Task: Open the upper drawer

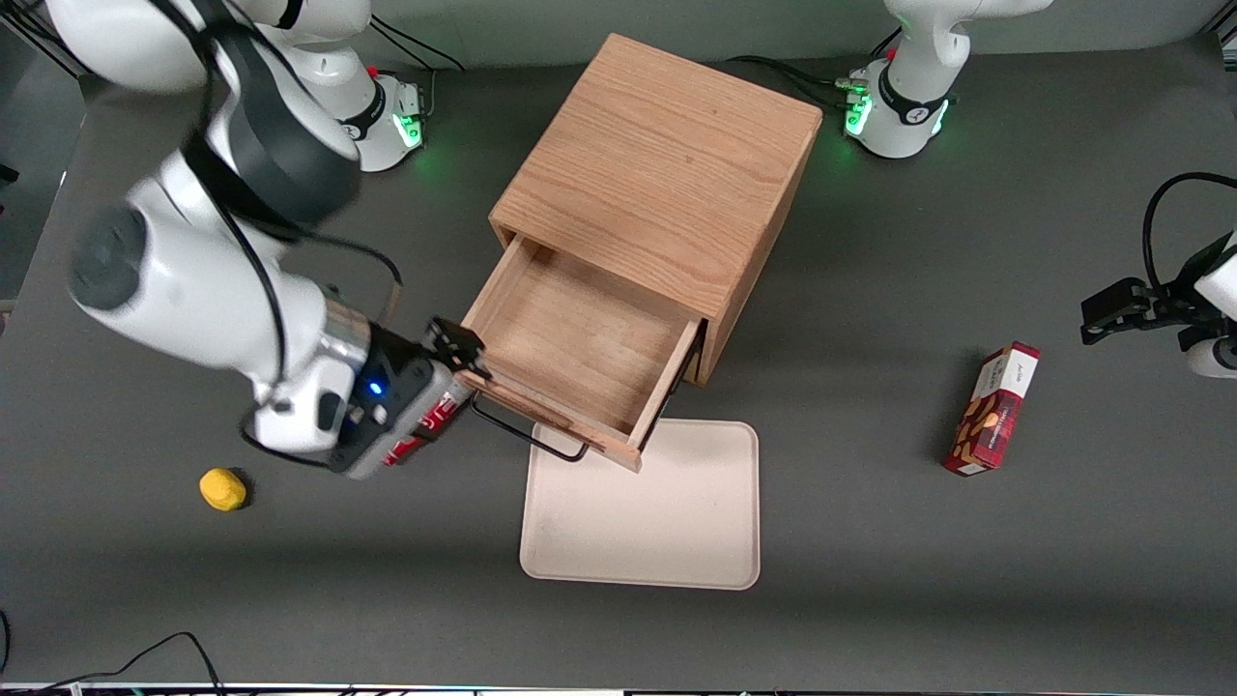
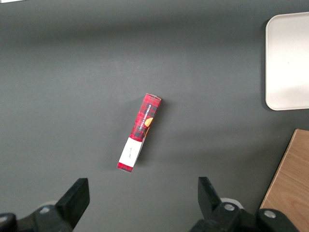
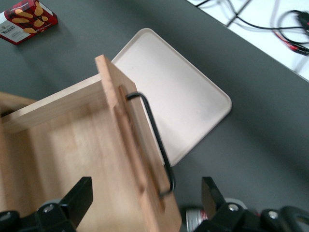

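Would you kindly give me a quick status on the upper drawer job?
Gripper open, above the drawer front at the handle's end. Upper drawer pulled well out, inside bare, overhanging the beige tray. Nothing blocking it.

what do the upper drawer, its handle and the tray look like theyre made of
Upper drawer: light oak-look wood, visible grain, matte. Handle: thin black wire, probably metal. Tray: smooth cream, likely plastic. The gripper sits above the drawer front's corner, open.

The upper drawer is light wood and pulled wide open. Its thin black handle sits below my open fingers.
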You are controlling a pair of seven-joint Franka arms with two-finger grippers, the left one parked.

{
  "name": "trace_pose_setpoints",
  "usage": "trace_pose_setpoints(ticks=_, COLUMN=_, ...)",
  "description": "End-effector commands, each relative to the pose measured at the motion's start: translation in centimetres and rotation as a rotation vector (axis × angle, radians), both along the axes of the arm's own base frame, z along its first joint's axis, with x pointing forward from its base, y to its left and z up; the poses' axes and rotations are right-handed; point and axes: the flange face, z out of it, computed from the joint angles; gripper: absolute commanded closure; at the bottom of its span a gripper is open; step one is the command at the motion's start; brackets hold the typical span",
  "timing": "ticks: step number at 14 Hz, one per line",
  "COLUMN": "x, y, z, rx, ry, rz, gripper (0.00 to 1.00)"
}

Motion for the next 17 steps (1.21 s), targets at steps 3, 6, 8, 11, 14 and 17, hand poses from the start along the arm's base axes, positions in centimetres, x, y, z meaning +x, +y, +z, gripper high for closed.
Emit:
trace_pose_setpoints(ticks=3, x=-7.8, y=-8.5, z=4.6, rx=-0.202, ry=-0.048, rz=-0.171, gripper=0.0)
trace_pose_setpoints(ticks=6, x=-12.3, y=-15.3, z=5.1, rx=-0.257, ry=-0.1, rz=-0.306, gripper=0.0)
trace_pose_setpoints(ticks=8, x=-15.2, y=-19.2, z=5.0, rx=-0.254, ry=-0.107, rz=-0.419, gripper=0.0)
trace_pose_setpoints(ticks=11, x=-15.8, y=-24.6, z=6.7, rx=-0.242, ry=-0.045, rz=-0.521, gripper=0.0)
trace_pose_setpoints(ticks=14, x=-15.3, y=-27.7, z=7.4, rx=-0.22, ry=-0.01, rz=-0.683, gripper=0.0)
trace_pose_setpoints(ticks=17, x=-13.1, y=-28.1, z=9.3, rx=-0.25, ry=0.061, rz=-0.681, gripper=0.0)
